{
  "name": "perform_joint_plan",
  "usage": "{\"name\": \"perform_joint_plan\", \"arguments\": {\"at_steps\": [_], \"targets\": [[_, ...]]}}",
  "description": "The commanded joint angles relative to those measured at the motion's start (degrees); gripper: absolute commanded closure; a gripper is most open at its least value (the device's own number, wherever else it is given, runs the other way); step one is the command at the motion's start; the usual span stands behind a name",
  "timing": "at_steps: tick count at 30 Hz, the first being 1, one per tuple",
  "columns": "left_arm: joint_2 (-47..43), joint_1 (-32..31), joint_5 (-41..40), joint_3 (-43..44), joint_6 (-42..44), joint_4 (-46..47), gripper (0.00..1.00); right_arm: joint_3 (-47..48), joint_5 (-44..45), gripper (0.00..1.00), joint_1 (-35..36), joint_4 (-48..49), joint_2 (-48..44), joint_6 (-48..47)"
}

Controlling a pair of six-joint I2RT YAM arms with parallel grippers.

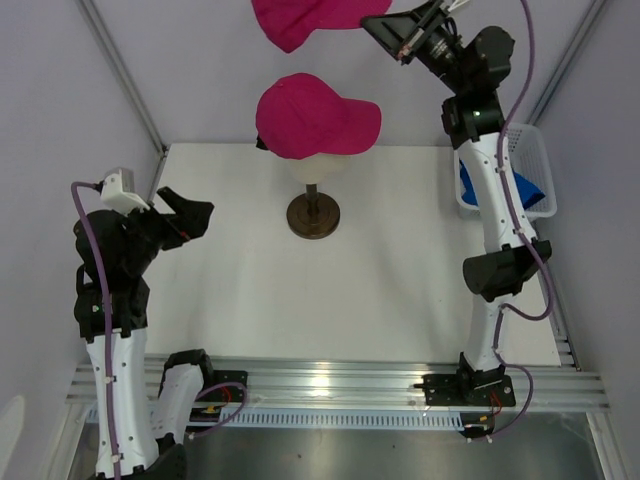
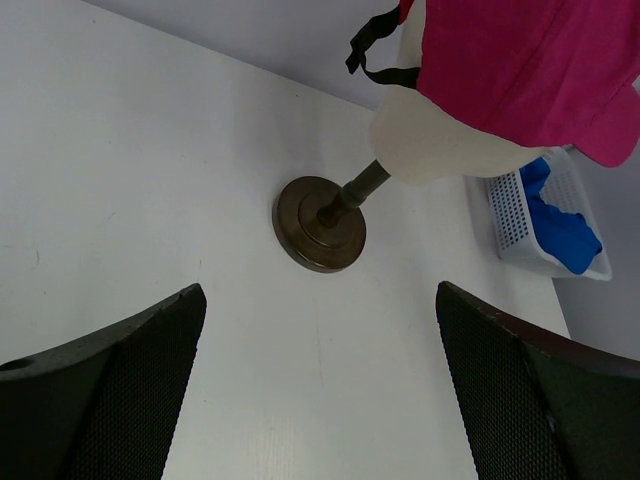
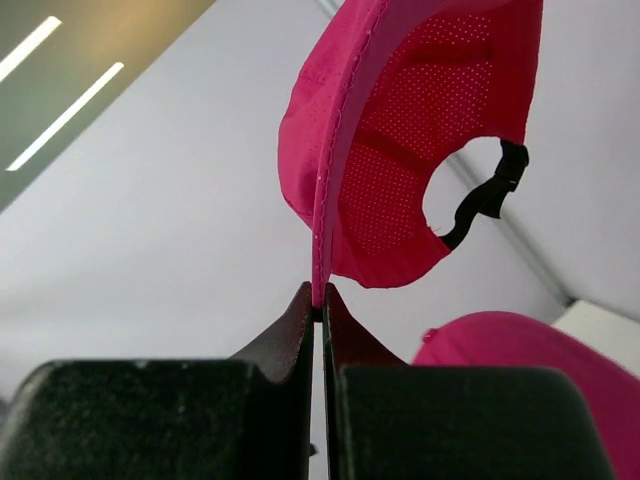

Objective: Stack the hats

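A magenta-pink hat (image 1: 310, 115) (image 2: 530, 70) sits on the cream mannequin head (image 1: 322, 168) (image 2: 440, 150) at the back middle of the table. A second magenta-pink hat (image 1: 298, 22) (image 3: 400, 130) hangs high above and behind it. My right gripper (image 1: 372, 24) (image 3: 318, 295) is shut on the edge of its brim. A royal blue hat (image 1: 530, 190) (image 2: 562, 228) lies crumpled in the white mesh basket (image 1: 538, 150) (image 2: 512, 215). My left gripper (image 1: 190, 215) (image 2: 320, 300) hovers open and empty over the left of the table.
The mannequin head stands on a dark round base (image 1: 313, 215) (image 2: 320, 225). The basket sits at the right edge of the table, beside the raised right arm. Grey walls close in the back and both sides.
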Motion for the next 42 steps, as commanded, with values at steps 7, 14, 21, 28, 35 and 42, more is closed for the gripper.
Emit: {"name": "perform_joint_plan", "arguments": {"at_steps": [7, 14, 21, 28, 35, 42], "targets": [[0.01, -0.20, -2.79, 1.16, 0.23, 0.85, 0.01, -0.88, 2.25, 1.00, 10.98, 7.06, 1.30, 4.13], [0.80, -0.29, -9.82, 3.72, 1.29, -1.61, 0.01, -17.48, 5.13, 1.00, 13.88, 2.76, -9.05, -2.98], [2.12, -0.20, -11.50, 4.77, 0.67, -1.17, 0.00, -28.22, 13.94, 1.00, 15.20, -2.44, -16.37, -11.70], [3.44, -0.11, -11.15, 4.42, -0.65, 0.50, 0.01, -33.84, 14.73, 1.00, 15.38, -2.01, -20.49, -10.57], [6.51, 0.76, -13.26, 5.65, -2.14, 3.66, 0.00, -42.89, 18.25, 1.00, 15.38, -1.39, -26.12, -8.45], [12.31, 1.82, -8.34, 6.09, -11.18, 15.07, 0.00, -49.49, 15.79, 1.00, 14.06, 0.19, -27.09, -4.42]]}}
